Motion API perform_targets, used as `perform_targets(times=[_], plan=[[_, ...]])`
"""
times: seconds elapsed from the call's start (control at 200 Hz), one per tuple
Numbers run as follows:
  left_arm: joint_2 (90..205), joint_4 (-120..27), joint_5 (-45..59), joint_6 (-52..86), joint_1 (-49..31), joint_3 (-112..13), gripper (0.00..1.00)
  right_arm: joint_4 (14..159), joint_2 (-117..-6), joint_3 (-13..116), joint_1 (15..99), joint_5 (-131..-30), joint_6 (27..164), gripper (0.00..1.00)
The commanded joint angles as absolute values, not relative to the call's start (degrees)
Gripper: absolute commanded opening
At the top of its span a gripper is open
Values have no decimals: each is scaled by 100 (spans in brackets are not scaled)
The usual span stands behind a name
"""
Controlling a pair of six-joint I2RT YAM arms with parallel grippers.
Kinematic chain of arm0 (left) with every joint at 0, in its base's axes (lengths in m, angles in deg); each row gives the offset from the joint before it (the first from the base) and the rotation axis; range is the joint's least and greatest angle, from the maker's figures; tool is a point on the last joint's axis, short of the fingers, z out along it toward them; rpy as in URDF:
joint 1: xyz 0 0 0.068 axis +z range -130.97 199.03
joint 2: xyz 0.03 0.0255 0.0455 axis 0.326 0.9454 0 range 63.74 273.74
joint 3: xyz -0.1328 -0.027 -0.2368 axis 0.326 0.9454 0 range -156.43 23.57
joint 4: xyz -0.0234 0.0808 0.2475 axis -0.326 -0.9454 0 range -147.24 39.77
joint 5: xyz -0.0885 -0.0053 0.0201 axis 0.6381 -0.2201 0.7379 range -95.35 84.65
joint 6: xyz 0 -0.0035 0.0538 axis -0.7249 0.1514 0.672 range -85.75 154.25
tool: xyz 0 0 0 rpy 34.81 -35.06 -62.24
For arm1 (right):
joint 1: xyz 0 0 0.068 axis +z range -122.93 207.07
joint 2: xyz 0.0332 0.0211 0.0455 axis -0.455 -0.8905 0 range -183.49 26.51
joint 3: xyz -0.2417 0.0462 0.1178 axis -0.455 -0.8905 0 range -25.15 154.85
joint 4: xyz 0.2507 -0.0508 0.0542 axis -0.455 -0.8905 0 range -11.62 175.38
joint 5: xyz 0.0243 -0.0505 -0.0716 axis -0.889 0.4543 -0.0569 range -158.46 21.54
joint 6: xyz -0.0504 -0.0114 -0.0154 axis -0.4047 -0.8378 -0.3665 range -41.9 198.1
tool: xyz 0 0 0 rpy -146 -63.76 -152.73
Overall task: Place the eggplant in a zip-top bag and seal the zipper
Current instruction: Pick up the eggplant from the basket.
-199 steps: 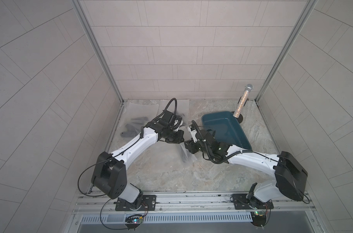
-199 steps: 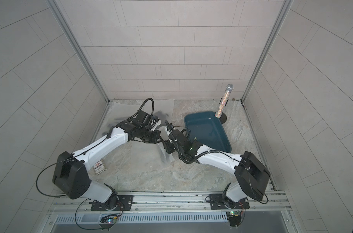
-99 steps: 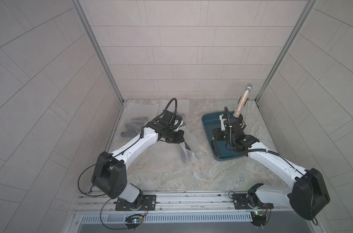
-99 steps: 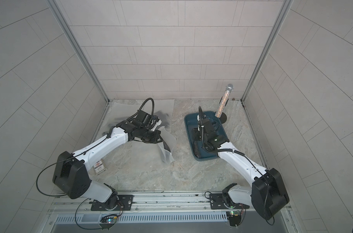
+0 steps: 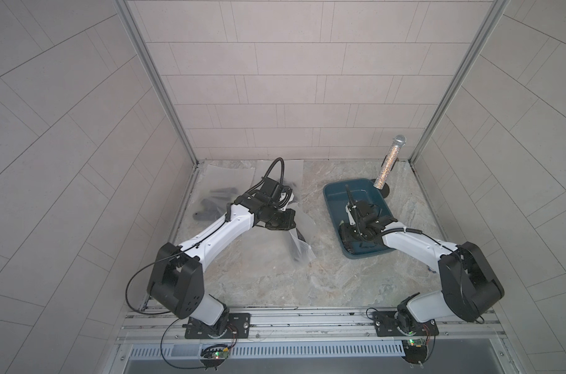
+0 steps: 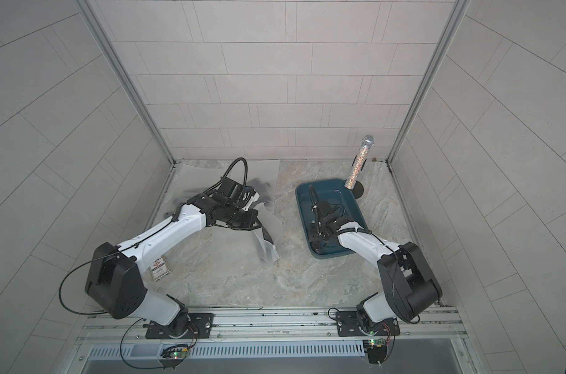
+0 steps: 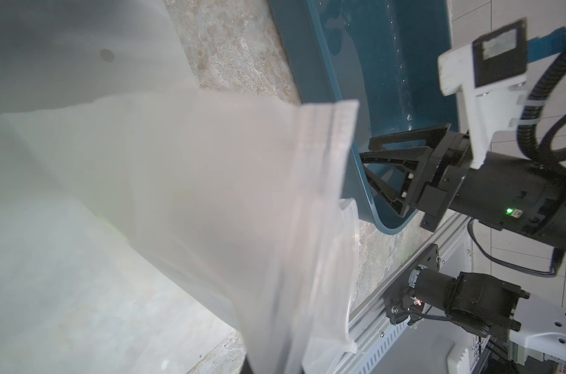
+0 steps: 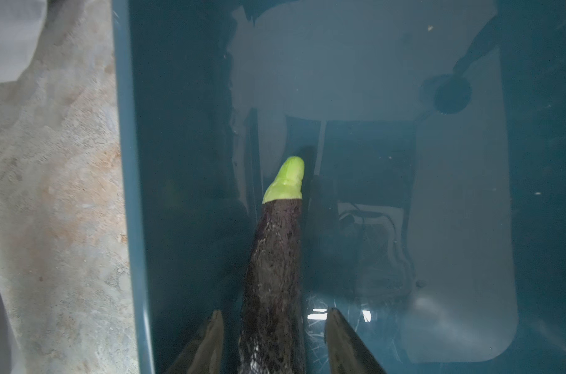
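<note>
Setting: robotics lab test cell. Evidence: left arm (image 5: pixel 217 239) and right arm (image 5: pixel 414 249) bolted to an aluminium rail (image 5: pixel 307 320); tile-patterned enclosure walls (image 5: pixel 275 81) on metal corner posts (image 5: pixel 160 87); marble-look tabletop (image 5: pixel 307 281); exposed circuit boards (image 5: pixel 416 344) with green lights below the rail

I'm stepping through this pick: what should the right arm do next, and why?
Probably close the right gripper on the eggplant: its jaws straddle it in the bin, not yet touching, while the left gripper holds the zip-top bag.

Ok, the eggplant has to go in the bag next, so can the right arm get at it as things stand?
Probably yes: the right gripper sits inside the blue tub, jaws open either side of the eggplant, nothing over it.
</note>
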State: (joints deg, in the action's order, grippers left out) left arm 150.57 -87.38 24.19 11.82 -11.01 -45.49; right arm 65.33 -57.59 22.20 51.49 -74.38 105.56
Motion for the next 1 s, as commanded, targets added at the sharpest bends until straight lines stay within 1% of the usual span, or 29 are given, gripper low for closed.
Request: perform_targets(times=[0.0, 0.105, 0.26, 0.36, 0.55, 0.67, 0.755, 0.886, 0.996], plan=[[15101, -8775, 2403, 1279, -1127, -4568, 2, 6590, -5936, 2156, 5141, -7541, 10613, 53], [15150, -8763, 2410, 1277, -1126, -4561, 2, 6707, -6165, 2143, 5146, -7468, 10656, 50], [15198, -8793, 2379, 1292, -1127, -4593, 2, 6784, -6441, 2226, 5115, -7365, 10691, 34], [15224, -8855, 2340, 1328, -1126, -4621, 2, 6823, -6418, 2265, 5006, -7383, 10753, 30], [15287, -8911, 2319, 1322, -1127, -4704, 2, 6795, -5835, 2414, 4700, -7362, 10746, 29], [15370, -8913, 2330, 1293, -1124, -4742, 2, 6613, -5472, 2741, 4666, -7251, 10553, 29], [15431, -8915, 2352, 1285, -1129, -4763, 2, 6630, -5220, 2913, 4682, -7406, 10519, 29], [15469, -8894, 2366, 1225, -1132, -4789, 2, 7177, -4646, 2879, 4895, -7814, 10675, 29], [15471, -8878, 2357, 1204, -1130, -4797, 2, 8391, -4067, 2445, 5311, -8003, 11051, 29]])
